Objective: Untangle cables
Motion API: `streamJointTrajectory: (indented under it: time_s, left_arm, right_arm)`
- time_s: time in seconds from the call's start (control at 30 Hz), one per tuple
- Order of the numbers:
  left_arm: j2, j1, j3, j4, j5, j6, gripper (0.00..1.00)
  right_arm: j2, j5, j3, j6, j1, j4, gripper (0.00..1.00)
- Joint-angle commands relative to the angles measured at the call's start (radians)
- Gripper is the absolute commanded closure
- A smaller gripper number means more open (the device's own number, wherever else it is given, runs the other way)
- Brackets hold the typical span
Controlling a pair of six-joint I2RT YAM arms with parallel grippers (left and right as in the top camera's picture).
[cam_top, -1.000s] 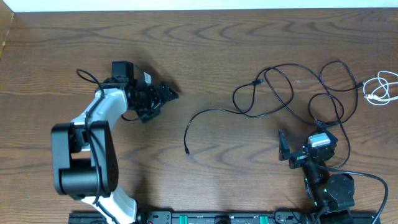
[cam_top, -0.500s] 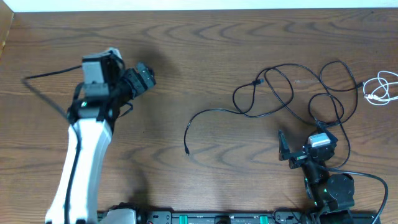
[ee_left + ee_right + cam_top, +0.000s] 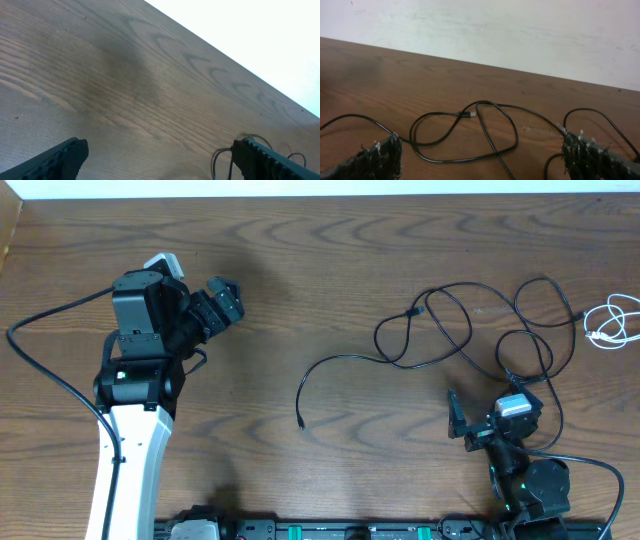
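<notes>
We hold left pincer (image 3: 222, 298) and right pincer (image 3: 487, 416) agape, empty, likely because the black cable (image 3: 345, 358) before the right lies clear of the white cable (image 3: 598, 334).

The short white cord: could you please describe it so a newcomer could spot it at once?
On the brown wooden table, look to the right edge of the overhead view. A small, loosely looped white cord lies there, just right of the sprawling long black cord. It alone is white and compact.
</notes>
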Motion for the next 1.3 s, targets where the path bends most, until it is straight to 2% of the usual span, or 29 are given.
streamJointTrajectory:
  time_s: [0.0, 0.63, 0.7, 0.8, 0.97, 1.27]
  left_arm:
    - [-0.004, 0.000, 0.000, 0.000, -0.018, 0.002, 0.02]
    - [-0.002, -0.001, -0.045, -0.038, -0.018, 0.002, 0.03]
    - [-0.023, -0.001, -0.085, 0.013, -0.018, 0.002, 0.02]
    - [-0.058, -0.003, -0.180, 0.180, -0.018, 0.002, 0.02]
    - [-0.143, -0.008, -0.364, 0.335, -0.018, 0.002, 0.02]
    - [-0.374, -0.030, -0.626, 0.374, -0.018, 0.002, 0.02]
  right_arm:
    - [-0.006, 0.012, -0.001, -0.013, 0.002, -0.005, 0.01]
    - [-0.006, 0.012, -0.001, -0.013, 0.002, -0.005, 0.01]
    - [-0.006, 0.012, -0.001, -0.013, 0.002, -0.005, 0.01]
    - [-0.006, 0.012, -0.001, -0.013, 0.002, -0.005, 0.01]
    - [-0.006, 0.012, -0.001, -0.013, 0.002, -0.005, 0.01]
    - [-0.006, 0.012, -0.001, -0.013, 0.002, -0.005, 0.01]
